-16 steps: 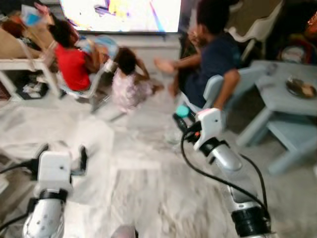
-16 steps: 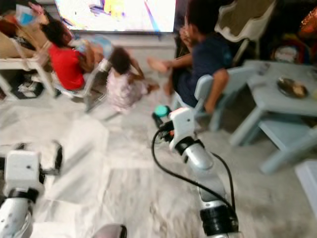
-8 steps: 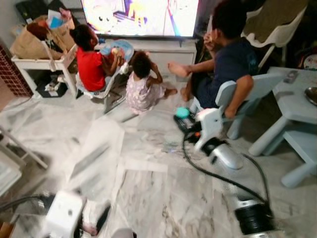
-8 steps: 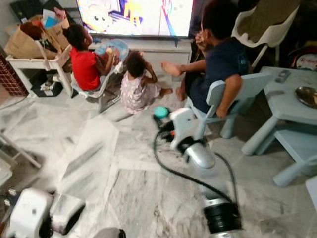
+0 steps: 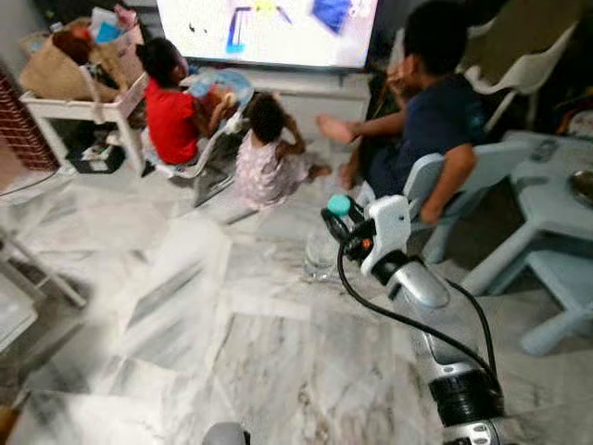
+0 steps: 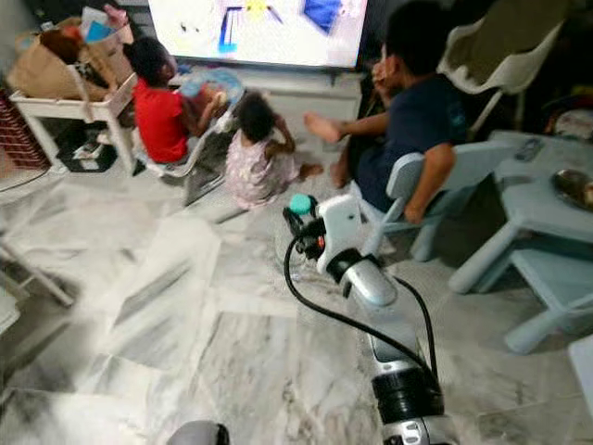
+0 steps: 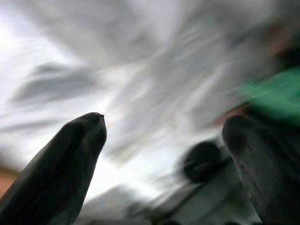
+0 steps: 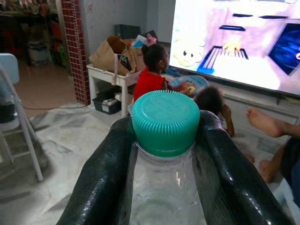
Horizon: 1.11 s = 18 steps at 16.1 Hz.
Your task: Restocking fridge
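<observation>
My right gripper (image 5: 335, 221) is held out ahead of me at mid-height, shut on the neck of a clear plastic bottle (image 5: 320, 252) with a teal cap (image 8: 165, 122). In the right wrist view its two black fingers (image 8: 101, 183) press against the bottle just below the cap. The bottle hangs upright over the marble floor. In the left wrist view my left gripper (image 7: 161, 140) is open, its fingertips (image 7: 65, 164) wide apart, with only blurred floor and something green behind them.
A child in red (image 5: 170, 116) on a small chair, a small child in pink (image 5: 269, 162) and a person in dark blue (image 5: 435, 120) on a light-blue chair sit before a TV (image 5: 269, 23). A light-blue table (image 5: 556, 199) stands at right. A white side table (image 5: 79, 102) is far left.
The left arm has moved out past the lower left edge of the eye views. The camera has swung and steadied. The right gripper keeps the bottle held out ahead.
</observation>
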{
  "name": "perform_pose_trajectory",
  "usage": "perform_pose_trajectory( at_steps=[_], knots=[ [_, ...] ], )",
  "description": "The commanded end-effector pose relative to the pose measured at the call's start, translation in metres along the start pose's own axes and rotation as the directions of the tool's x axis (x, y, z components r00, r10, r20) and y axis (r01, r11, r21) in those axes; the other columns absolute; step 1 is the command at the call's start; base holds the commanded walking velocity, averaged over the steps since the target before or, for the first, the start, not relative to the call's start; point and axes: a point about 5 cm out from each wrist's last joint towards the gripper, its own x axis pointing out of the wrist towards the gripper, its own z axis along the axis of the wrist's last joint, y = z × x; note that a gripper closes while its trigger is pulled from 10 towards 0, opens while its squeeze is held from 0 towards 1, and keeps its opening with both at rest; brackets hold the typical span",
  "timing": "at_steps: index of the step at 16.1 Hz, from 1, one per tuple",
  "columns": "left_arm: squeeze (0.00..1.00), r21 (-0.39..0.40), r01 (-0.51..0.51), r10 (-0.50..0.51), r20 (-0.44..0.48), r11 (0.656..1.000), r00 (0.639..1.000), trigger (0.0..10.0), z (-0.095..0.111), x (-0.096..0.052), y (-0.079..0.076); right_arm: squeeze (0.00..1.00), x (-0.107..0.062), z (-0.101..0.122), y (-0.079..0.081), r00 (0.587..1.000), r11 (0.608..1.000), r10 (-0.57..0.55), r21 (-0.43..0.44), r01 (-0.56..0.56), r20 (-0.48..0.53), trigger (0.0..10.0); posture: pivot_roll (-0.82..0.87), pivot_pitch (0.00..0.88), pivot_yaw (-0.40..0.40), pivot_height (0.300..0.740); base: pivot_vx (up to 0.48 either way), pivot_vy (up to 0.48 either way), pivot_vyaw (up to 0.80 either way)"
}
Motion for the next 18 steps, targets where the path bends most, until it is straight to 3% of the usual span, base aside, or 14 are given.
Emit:
perform_pose_trajectory(
  at_steps=[1, 2, 3, 4, 5, 6, 8, 10, 11, 12, 15, 16, 17, 18],
  knots=[
    [0.00, 0.066, -0.286, 0.291, -0.075, 0.956, 0.954, 10.0, -0.009, -0.024, 0.052, 0.00, 0.006, 0.009, 0.002, 0.999, 1.000, 0.013, -0.007, -0.012, 0.046, 10.0, 0.20, 0.000, -0.046, 0.740, 0.000, 0.000, 0.00],
    [0.00, 0.000, -0.481, 0.481, -0.002, 0.877, 0.877, 10.0, 0.005, -0.040, 0.088, 0.00, 0.006, 0.009, 0.003, 0.999, 1.000, 0.013, -0.005, -0.013, 0.047, 10.0, 0.20, 0.000, -0.046, 0.740, 0.000, 0.000, 0.00],
    [0.00, -0.022, -0.585, 0.584, 0.090, 0.811, 0.806, 10.0, 0.022, -0.046, 0.105, 0.00, 0.006, 0.009, 0.003, 0.999, 1.000, 0.013, -0.004, -0.012, 0.049, 10.0, 0.19, 0.000, -0.046, 0.740, 0.000, 0.000, 0.00],
    [0.00, -0.152, -0.719, 0.730, 0.250, 0.679, 0.636, 10.0, 0.058, -0.055, 0.131, 0.00, 0.007, 0.011, 0.004, 0.998, 1.000, 0.011, -0.003, -0.011, 0.055, 10.0, 0.18, 0.000, -0.050, 0.740, 0.000, 0.000, 0.00],
    [0.00, -0.230, -0.744, 0.763, 0.373, 0.627, 0.528, 10.0, 0.090, -0.053, 0.139, 0.00, 0.007, 0.013, 0.003, 0.998, 1.000, 0.008, -0.005, -0.008, 0.061, 10.0, 0.18, 0.000, -0.050, 0.740, 0.000, 0.000, 0.00],
    [0.00, -0.301, -0.739, 0.775, 0.441, 0.603, 0.452, 10.0, 0.112, -0.045, 0.143, 0.00, 0.008, 0.015, 0.002, 0.998, 1.000, 0.005, -0.011, -0.005, 0.065, 10.0, 0.15, 0.000, -0.055, 0.740, 0.000, 0.000, 0.00],
    [0.00, -0.557, -0.561, 0.781, 0.536, 0.613, 0.320, 10.0, 0.149, -0.026, 0.148, 0.00, 0.009, 0.017, -0.005, 0.997, 1.000, -0.009, -0.026, 0.011, 0.070, 10.0, 0.14, 0.000, -0.057, 0.740, 0.000, 0.000, 0.00],
    [0.00, -0.686, -0.417, 0.794, 0.582, 0.596, 0.178, 10.0, 0.176, -0.026, 0.147, 0.00, 0.010, 0.017, -0.008, 0.997, 0.999, -0.028, -0.025, 0.030, 0.074, 10.0, 0.13, 0.000, -0.058, 0.740, 0.000, 0.000, 0.00],
    [0.00, -0.739, -0.326, 0.797, 0.597, 0.590, 0.088, 10.0, 0.190, -0.030, 0.143, 0.00, 0.012, 0.018, -0.008, 0.996, 0.999, -0.035, -0.022, 0.037, 0.078, 10.0, 0.14, 0.000, -0.057, 0.740, 0.000, 0.000, 0.00],
    [0.00, -0.773, -0.300, 0.804, 0.594, 0.559, -0.034, 10.0, 0.204, -0.039, 0.139, 0.00, 0.016, 0.020, -0.008, 0.995, 0.999, -0.048, -0.022, 0.050, 0.088, 10.0, 0.14, 0.000, -0.052, 0.740, 0.000, 0.000, 0.00],
    [0.00, -0.819, -0.345, 0.828, 0.535, 0.458, -0.171, 10.0, 0.224, -0.050, 0.138, 0.00, 0.024, 0.030, -0.013, 0.988, 0.994, -0.095, -0.045, 0.101, 0.125, 10.0, 0.16, 0.000, -0.038, 0.740, 0.000, 0.000, 0.00],
    [0.00, -0.830, -0.321, 0.820, 0.532, 0.456, -0.211, 10.0, 0.231, -0.055, 0.132, 0.00, 0.023, 0.035, -0.016, 0.982, 0.991, -0.124, -0.035, 0.130, 0.140, 10.0, 0.14, 0.000, -0.032, 0.740, 0.000, 0.000, 0.00],
    [0.00, -0.811, -0.311, 0.801, 0.565, 0.496, -0.197, 10.0, 0.234, -0.051, 0.124, 0.00, 0.021, 0.037, -0.016, 0.982, 0.990, -0.123, -0.051, 0.132, 0.146, 10.0, 0.13, 0.000, -0.034, 0.740, 0.000, 0.000, 0.00],
    [0.00, -0.764, -0.319, 0.772, 0.622, 0.561, -0.134, 10.0, 0.235, -0.035, 0.116, 0.00, 0.019, 0.032, -0.016, 0.984, 0.991, -0.121, -0.043, 0.127, 0.130, 10.0, 0.11, 0.000, -0.049, 0.740, 0.000, 0.000, 0.00]
  ],
)
